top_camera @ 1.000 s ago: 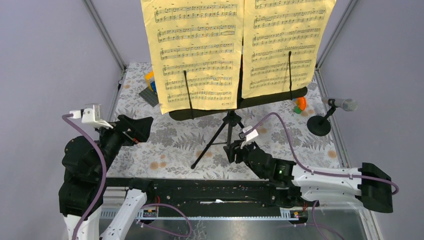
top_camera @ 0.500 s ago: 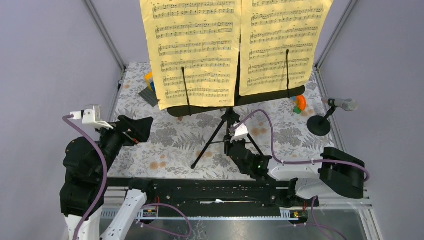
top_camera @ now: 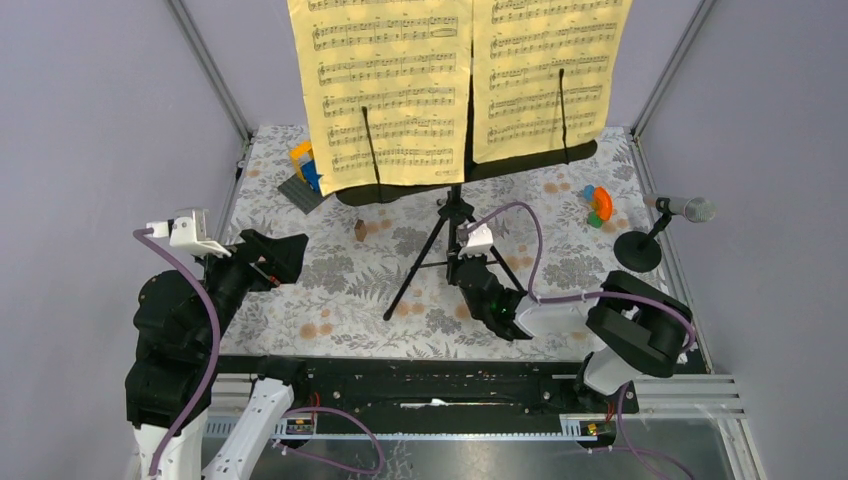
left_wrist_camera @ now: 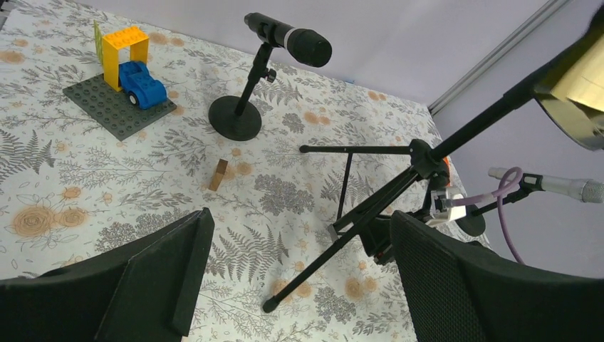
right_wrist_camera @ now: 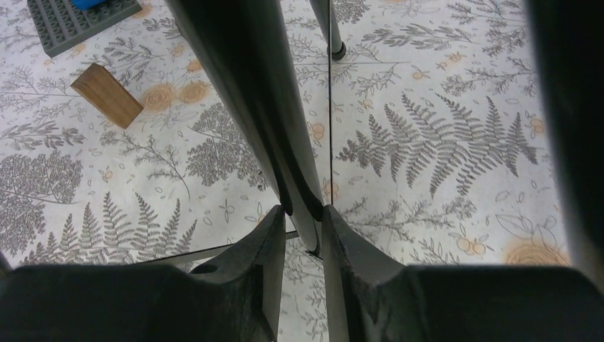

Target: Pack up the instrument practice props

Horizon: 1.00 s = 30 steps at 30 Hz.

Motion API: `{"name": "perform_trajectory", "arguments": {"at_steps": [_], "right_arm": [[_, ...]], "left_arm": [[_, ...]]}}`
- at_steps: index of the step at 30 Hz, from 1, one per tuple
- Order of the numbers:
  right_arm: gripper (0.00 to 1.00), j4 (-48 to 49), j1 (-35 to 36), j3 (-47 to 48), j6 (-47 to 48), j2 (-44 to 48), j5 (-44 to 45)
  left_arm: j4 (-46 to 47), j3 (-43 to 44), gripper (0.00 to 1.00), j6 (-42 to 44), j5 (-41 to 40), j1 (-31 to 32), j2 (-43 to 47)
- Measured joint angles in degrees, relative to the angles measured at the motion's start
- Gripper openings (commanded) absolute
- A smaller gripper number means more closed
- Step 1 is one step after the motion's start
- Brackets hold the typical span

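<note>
Right wrist view: your right gripper (right_wrist_camera: 305, 231) is pinched narrow on the centre pole (right_wrist_camera: 253, 92) of the black music rack (top_camera: 455, 212). The rack stands mid-table (top_camera: 330, 290), carrying yellow sheet-music pages (top_camera: 390, 90). Your left gripper (left_wrist_camera: 299, 217) hangs wide open near the left edge.

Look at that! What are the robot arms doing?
The right tool is pinching the centre pole of the music stand, which stands upright with yellow sheet music on it. The left tool hangs open and empty off to the left. The black microphone and silver microphone are not packed yet.
</note>
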<state>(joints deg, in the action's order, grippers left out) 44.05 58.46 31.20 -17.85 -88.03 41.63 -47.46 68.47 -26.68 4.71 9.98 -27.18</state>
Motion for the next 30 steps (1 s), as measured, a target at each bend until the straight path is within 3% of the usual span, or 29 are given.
{"name": "perform_trajectory", "arguments": {"at_steps": [20,26,30], "right_arm": [[0.33,6.47,-9.09,16.11,6.12,-17.42,-7.78],[0.38,5.03,-9.73,14.51,7.17,-16.17,-11.45],[0.41,0.46,-9.27,6.80,7.39,-5.86,-15.76]], "left_arm": [[-0.02,-1.18,0.99,0.59,-1.51,0.37,0.13],[-0.07,-1.29,0.99,1.25,-4.20,0.50,0.13],[-1.81,1.07,0.99,2.47,-8.72,1.40,-0.28]]}}
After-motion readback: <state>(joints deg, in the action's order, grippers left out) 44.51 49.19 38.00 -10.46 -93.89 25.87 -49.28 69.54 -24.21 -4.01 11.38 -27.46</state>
